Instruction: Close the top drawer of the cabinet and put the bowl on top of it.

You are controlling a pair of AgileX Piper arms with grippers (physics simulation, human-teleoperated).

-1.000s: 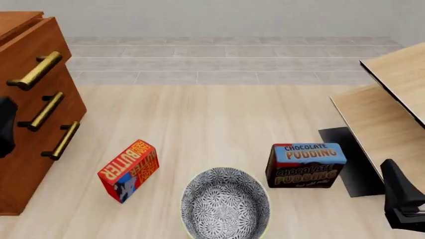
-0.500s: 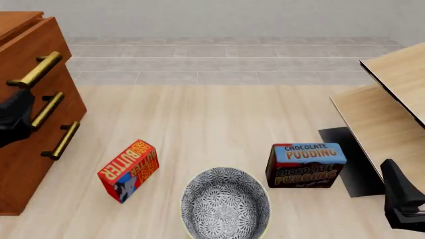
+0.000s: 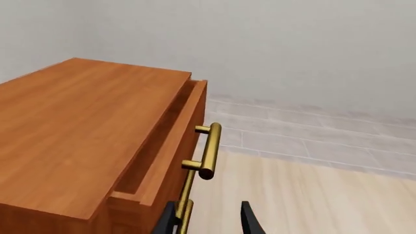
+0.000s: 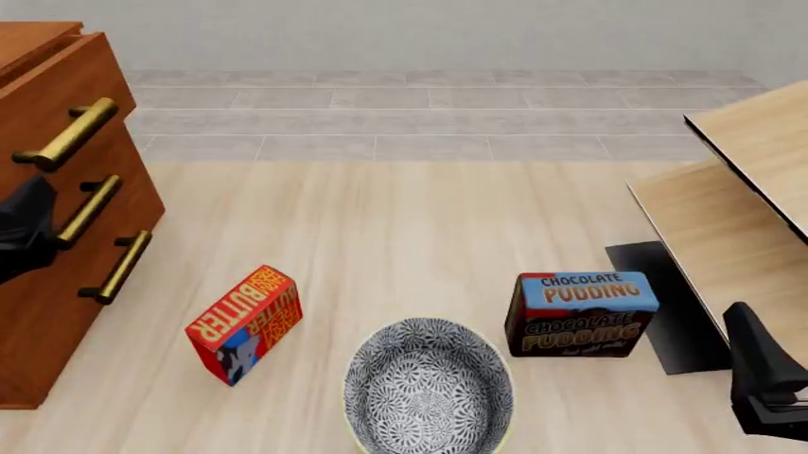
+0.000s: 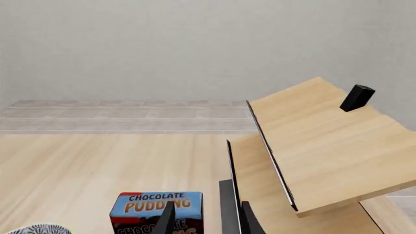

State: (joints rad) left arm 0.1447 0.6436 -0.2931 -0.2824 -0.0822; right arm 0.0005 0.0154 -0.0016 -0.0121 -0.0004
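1. The bowl (image 4: 429, 394) sits at the near edge of the table (image 4: 417, 227), about midway along it, in the same spot as a second ago and untouched.
2. The right gripper (image 4: 765, 383) rests at the near right corner, just as it was a second ago. In the right wrist view its fingers (image 5: 164, 222) stand a little apart with nothing between them.
3. Just beyond the bowl, the butter box (image 4: 244, 323) to its left and the chocolate pudding box (image 4: 582, 312) to its right have not shifted either.
4. The left gripper (image 4: 23, 235) has barely moved since a second ago: it still hangs in front of the cabinet (image 4: 51, 255) beside the middle handle, just below the top drawer (image 4: 63, 90).
5. In the left wrist view its fingers (image 3: 249, 220) are parted and empty, with a brass handle just ahead of them.
6. That view shows the top drawer pulled out, a dark gap behind its front.
7. My reading: the left arm is lining up to push the drawer shut; the closing has not begun, and placing the bowl waits on it.
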